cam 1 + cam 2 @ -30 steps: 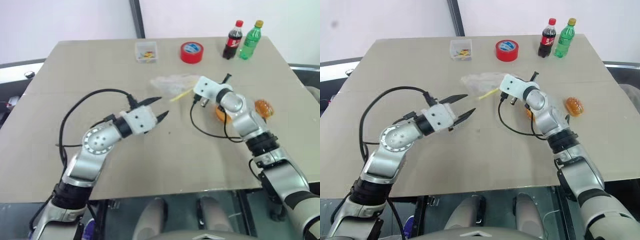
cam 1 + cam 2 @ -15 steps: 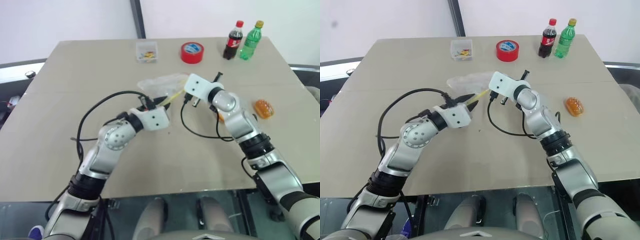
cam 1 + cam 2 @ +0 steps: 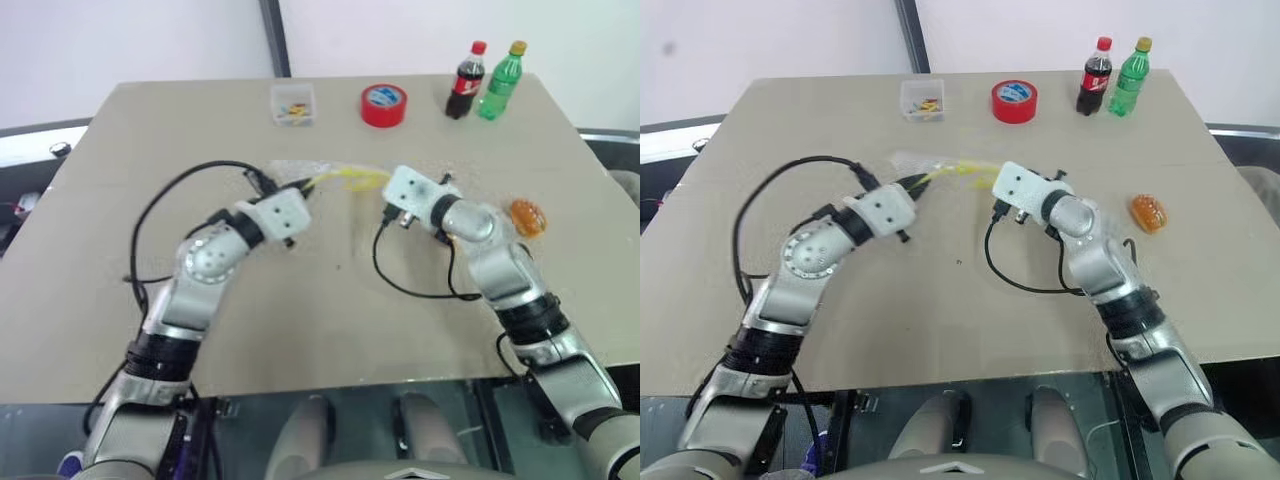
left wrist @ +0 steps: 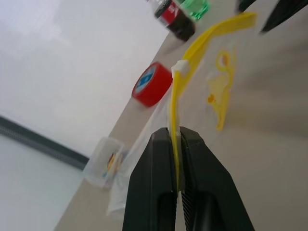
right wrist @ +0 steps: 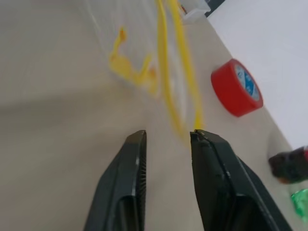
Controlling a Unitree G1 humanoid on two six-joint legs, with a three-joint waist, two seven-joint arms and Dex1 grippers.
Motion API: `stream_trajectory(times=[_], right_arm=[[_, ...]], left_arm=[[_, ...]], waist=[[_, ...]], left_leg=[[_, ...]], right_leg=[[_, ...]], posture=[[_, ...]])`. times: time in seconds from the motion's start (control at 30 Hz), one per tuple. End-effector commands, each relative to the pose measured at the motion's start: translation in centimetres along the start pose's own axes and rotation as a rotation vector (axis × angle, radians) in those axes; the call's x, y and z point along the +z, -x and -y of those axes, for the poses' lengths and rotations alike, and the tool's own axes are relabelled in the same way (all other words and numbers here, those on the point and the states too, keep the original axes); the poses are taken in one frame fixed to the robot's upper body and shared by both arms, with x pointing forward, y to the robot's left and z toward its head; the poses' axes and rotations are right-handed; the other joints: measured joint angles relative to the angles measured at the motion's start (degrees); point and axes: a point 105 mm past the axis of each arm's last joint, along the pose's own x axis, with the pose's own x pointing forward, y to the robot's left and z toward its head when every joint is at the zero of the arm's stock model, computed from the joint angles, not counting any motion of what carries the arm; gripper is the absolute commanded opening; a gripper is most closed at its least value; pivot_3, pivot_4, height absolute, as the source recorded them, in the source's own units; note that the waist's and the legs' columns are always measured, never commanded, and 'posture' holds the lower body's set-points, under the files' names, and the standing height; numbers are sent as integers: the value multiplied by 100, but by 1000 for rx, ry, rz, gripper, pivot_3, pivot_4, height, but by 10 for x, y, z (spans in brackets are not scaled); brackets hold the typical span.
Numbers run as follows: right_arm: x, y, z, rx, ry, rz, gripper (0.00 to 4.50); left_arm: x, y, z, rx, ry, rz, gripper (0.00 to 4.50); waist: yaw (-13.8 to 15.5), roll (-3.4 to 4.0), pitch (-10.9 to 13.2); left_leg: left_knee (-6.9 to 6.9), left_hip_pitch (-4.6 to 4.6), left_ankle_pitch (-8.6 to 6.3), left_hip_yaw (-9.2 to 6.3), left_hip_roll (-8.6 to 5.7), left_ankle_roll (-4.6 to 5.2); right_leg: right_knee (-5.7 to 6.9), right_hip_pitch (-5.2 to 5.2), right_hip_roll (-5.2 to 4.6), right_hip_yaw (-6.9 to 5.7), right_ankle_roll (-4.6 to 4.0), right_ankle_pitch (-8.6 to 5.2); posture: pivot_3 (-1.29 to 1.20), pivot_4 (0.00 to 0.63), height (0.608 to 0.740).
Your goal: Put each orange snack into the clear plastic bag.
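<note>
Left gripper [image 4: 175, 144]: fingers pinched tight on the yellow strip of the clear plastic bag [image 3: 335, 178]; the strip runs up out of the jaws, as the left wrist view shows.
Right gripper [image 5: 167, 135]: fingers a little apart, nothing between them; the tips sit just short of the strip's far end.
Risk, bag slip: the hold is on a thin strip alone; a pull to the side could, I judge, drag it out of the pinch and let the mouth fall flat.
Risk, mouth shut: with one side held only, the two yellow edges lie close together; a snack pushed at them would likely skid off the film.
Risk, right gripper snag: its open tips are near the strip and could catch it when drawing away.
Bag, look: crinkled transparent film, yellow strip along the mouth, yellow print on the side; limp, held by the left gripper alone.
Bag, place: table centre, toward 12 o'clock of the grippers.
Orange snack [image 3: 528, 216]: glossy, rounded, on the table at 3 o'clock of the right gripper, well apart from the bag.
Second snack: cannot tell; the right arm may be covering it.
Red tape roll [image 3: 383, 104]: 12 o'clock of the bag, near the far edge.
</note>
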Motion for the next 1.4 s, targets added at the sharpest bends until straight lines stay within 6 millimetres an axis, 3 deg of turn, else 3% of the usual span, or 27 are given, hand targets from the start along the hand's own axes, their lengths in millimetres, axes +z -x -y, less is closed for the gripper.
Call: stream_trajectory(times=[0.03,0.13,0.33,0.67,0.97,1.03,1.1,1.17,1.33,1.37,1.4], right_arm=[[20,21,12,-19,-72,78,970],[30,28,9,7,-228,123,24],[53,18,6,15,-431,188,24],[61,-9,2,20,-562,196,24],[55,-28,-13,83,-742,198,24],[49,-36,-17,18,-611,194,24],[43,-41,-14,-91,-342,199,24],[51,-40,-18,-133,13,280,24],[57,-40,-37,-85,379,406,24],[55,-41,-39,-78,422,411,544],[54,-42,-41,-66,445,417,695]], left_arm=[[8,1,-9,17,22,62,0],[8,2,-6,-11,30,84,0],[6,5,-2,-38,32,96,0],[16,13,1,-68,-5,155,0],[26,24,12,-114,-66,212,0],[25,27,14,-120,-82,222,0],[22,29,15,-125,-83,221,0],[15,33,11,-122,-81,211,0],[6,38,9,-141,-90,206,0],[3,39,8,-140,-86,201,0],[2,40,8,-139,-84,199,0]], waist=[[4,0,0],[-2,0,0],[-15,1,1],[-10,2,2],[-19,4,2],[-19,4,2],[-24,7,4],[-15,6,4],[-56,7,4],[-63,7,4],[-69,7,5]], left_leg=[[2,-3,0,-1,-1,0],[7,-5,0,-3,-1,0],[6,-2,0,-12,2,0],[5,-4,1,-15,0,-1],[3,-3,0,-14,2,0],[3,-3,0,-15,1,0],[3,-2,0,-12,-2,0],[3,-2,0,-11,-3,0],[2,-1,7,-8,-7,-12],[1,0,6,-5,-5,-11],[0,1,5,-5,-5,-9]], right_leg=[[-1,0,-2,0,0,0],[1,0,-1,-2,1,0],[7,1,4,-11,0,0],[4,0,0,-13,0,0],[4,0,1,-13,0,0],[4,0,0,-13,0,1],[4,0,-1,-13,0,0],[2,0,-1,-13,0,0],[1,-1,1,-13,0,0],[3,-2,2,-11,0,0],[3,-2,3,-11,0,0]], posture=[[0,150,740],[0,150,740],[0,150,740],[0,150,740],[0,150,740],[0,150,740],[0,150,740],[0,150,740],[0,150,740],[0,150,740],[0,150,740]])
